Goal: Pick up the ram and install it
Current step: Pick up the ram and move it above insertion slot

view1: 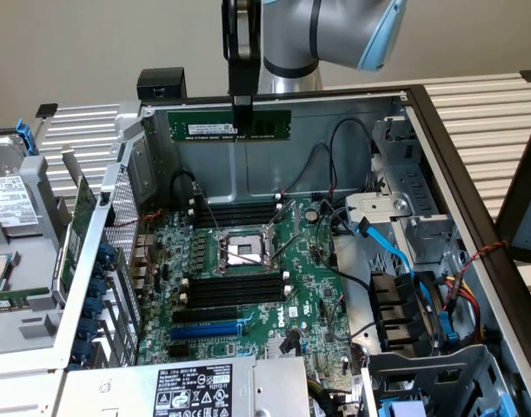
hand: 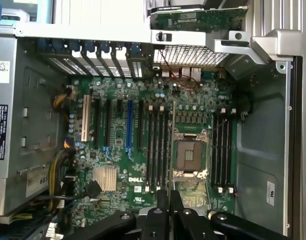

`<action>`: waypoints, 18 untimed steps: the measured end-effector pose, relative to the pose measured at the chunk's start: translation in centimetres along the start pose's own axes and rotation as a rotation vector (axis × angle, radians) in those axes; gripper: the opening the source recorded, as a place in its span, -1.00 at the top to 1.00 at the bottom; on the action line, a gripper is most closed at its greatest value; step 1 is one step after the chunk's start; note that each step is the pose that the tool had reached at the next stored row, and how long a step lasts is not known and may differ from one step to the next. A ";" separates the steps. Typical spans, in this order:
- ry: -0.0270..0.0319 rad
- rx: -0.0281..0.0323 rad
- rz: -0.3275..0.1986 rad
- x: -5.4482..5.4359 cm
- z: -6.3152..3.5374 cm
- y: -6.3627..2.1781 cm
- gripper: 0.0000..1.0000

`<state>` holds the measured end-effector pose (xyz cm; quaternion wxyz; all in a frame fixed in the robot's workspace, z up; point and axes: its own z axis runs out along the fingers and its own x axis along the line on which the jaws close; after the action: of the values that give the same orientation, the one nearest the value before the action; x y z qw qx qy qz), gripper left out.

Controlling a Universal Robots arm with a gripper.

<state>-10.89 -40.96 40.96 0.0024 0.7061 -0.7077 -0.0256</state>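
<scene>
The ram (view1: 204, 124) is a long thin green stick with a white label. It hangs level above the open computer case, in front of the rear wall. My gripper (view1: 240, 106) is shut on the ram's middle from above. In the wrist view the gripper (hand: 169, 212) looks down on the motherboard (hand: 142, 170), its black fingers (hand: 157, 220) close together. Bare black memory slots (view1: 235, 288) lie on one side of the CPU socket (view1: 239, 250), and another set of slots (view1: 239, 213) lies on the other side. The wrist view also takes in memory slots (hand: 158, 145) and the socket (hand: 190, 155).
A larger upright green card (view1: 78, 226) stands at the case's side on the exterior view's left. Black and blue cables (view1: 395, 261) and drive bays crowd the exterior view's right. A power supply (view1: 191, 389) sits at the front. The case wall (view1: 335, 148) rises behind the ram.
</scene>
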 end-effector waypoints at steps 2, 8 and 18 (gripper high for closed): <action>0.0001 -0.0001 0.000 0.0 0.37 0.13 0.73; 0.0000 0.0000 -0.003 0.0 1.47 0.21 0.73; 0.0002 0.0003 -0.005 0.1 2.95 0.17 0.73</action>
<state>-11.17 -40.96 38.01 0.0023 0.7078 -0.7060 -0.0254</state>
